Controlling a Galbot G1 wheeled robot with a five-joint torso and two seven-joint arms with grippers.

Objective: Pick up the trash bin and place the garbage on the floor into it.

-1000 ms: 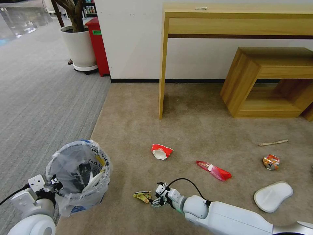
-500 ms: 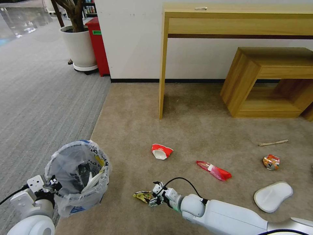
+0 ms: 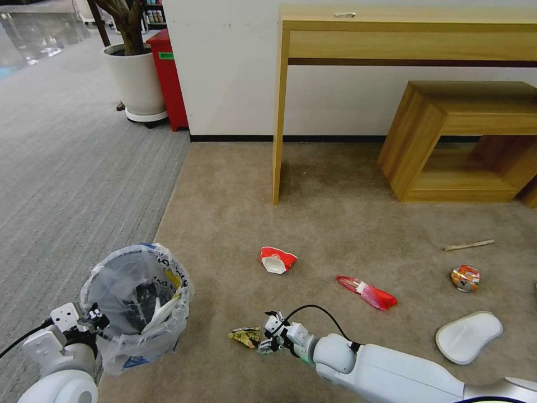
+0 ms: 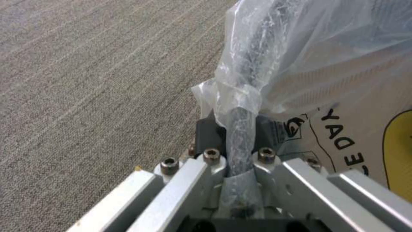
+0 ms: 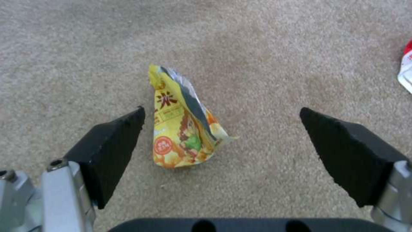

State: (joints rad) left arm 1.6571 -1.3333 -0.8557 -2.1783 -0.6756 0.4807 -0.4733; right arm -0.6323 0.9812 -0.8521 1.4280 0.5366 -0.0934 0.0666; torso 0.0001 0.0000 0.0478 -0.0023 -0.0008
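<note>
R arm reaches low across the beige carpet [image 3: 335,224], forearm near-level, white shell w/ black cable looping over the wrist; R gripper [image 3: 267,340] sits just beside a yellow wrapper [image 3: 244,336], apart from it. In the R wrist view its black wedge-shaped pads [image 5: 112,151] are spread wide w/ nothing between them but carpet, and the wrapper [image 5: 182,129] lies ahead of the gap, nearer one pad: crinkled foil, yellow print outside, silvery inside, roughly triangular. L arm is bent at lower left, wrist turned up; L gripper [image 3: 92,322] is clamped on the rim of the bin [image 3: 137,302], which sits at the edge where beige carpet meets ribbed grey carpet [image 3: 72,168]. L wrist view: dark pads [image 4: 210,133] pinch the thin dark rim wrapped in crinkled clear bag [image 4: 300,58] w/ dark lettering and a yellow patch; aluminium linkage w/ hex bolts below. Bin is small, round, bag folded over the rim, white and dark litter inside. Other garbage on the beige carpet, well apart from both grippers: crushed red-white cup [image 3: 277,260], flat red wrapper [image 3: 368,293], crumpled orange can [image 3: 465,278], thin wooden stick [image 3: 469,245], white oval slipper [image 3: 467,336]. Behind: light-wood desk [image 3: 403,33] and low wooden shelf [image 3: 464,140] against a white wall; white planter [image 3: 136,78] and red box [image 3: 166,73] at upper left.
</note>
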